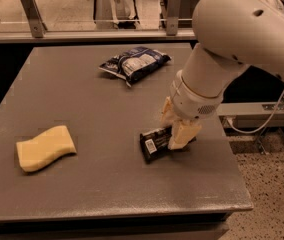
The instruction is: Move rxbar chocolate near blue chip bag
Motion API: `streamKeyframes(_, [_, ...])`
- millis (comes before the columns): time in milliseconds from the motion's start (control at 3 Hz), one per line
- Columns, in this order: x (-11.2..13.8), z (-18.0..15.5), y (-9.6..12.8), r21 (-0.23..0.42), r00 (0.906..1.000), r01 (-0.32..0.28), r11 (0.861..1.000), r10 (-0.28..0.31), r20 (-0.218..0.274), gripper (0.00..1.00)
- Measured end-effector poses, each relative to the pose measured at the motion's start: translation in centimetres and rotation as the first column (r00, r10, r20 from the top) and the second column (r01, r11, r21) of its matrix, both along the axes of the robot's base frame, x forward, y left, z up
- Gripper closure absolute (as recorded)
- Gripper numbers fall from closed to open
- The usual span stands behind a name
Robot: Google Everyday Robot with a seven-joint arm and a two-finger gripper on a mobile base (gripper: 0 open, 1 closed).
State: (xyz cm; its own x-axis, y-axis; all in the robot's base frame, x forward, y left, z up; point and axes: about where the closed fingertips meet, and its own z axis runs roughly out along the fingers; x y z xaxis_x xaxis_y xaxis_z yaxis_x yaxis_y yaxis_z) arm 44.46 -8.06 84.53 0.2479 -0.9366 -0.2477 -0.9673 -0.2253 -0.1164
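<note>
End effector (172, 135) is low over the table (92, 109), right of centre in the frame, at the right end of the chocolate bar (154, 143). Cannot tell whether it is clamped on the bar or loose about it; its tip covers that end of the wrapper.

Chocolate bar: black wrapper, slanted, with the white barcode patch at its left end, toward the lower left. Its right end disappears under my end effector.

Chip bag (134, 64): dark blue, wrinkled, large pale patch facing up, lying in the upper middle of the frame toward the far edge of the table. Well apart from the bar, with bare table between them.

Yellow sponge (45, 148): wavy-edged, flat on the table at the left of the frame, well apart from both bar and bag.

My arm (232, 39) comes in from the upper right and slopes down toward the bar.
</note>
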Motion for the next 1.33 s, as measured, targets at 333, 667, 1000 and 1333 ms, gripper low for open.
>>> streamKeyframes(333, [4.8,2.7,-0.8,-0.032,0.9944,0.029,0.999,-0.026,0.102,1.0])
streamKeyframes(667, [10.2,4.0,-1.9,-0.02,0.9789,0.048,0.999,-0.043,0.2,1.0])
streamKeyframes(1000, [15.1,4.0,-2.7,0.031,0.9601,0.043,0.999,-0.05,0.275,1.0])
streamKeyframes(1333, [19.3,3.3,-2.1,0.118,0.9409,0.012,0.993,-0.051,0.335,1.0])
